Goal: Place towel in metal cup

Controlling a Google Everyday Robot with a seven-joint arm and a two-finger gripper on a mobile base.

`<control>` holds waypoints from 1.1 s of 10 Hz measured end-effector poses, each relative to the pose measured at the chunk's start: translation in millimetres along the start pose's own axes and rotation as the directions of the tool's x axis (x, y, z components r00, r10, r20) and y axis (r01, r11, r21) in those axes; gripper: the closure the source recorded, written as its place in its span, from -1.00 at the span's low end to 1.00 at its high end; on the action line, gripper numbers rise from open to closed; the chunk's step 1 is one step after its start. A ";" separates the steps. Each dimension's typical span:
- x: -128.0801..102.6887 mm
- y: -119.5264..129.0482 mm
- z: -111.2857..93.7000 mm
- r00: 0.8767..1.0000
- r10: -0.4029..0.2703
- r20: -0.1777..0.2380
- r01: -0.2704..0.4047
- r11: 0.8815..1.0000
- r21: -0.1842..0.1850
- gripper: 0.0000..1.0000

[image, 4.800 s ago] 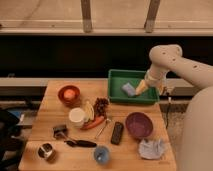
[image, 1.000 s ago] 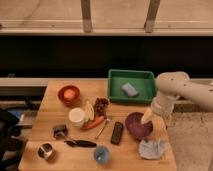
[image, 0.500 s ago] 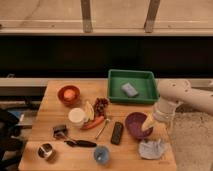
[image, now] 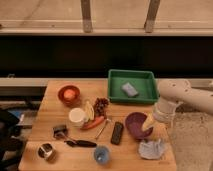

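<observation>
Grey towel lying crumpled near the front right corner of the wooden worktop, just in front of the purple bowl. Metal cup well apart from it, standing near the front left corner. Gripper hanging low at the bowl's right rim, just behind the towel; it is spread open.

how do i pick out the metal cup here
On the wooden table, go to the near left corner, opposite the pincer at the purple bowl. The metal cup stands there, shiny and dark, unlike the blue cup further right.
</observation>
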 end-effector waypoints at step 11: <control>40.5 0.1 67.5 0.985 -0.002 -0.174 -0.002 1.000 -0.023 -0.55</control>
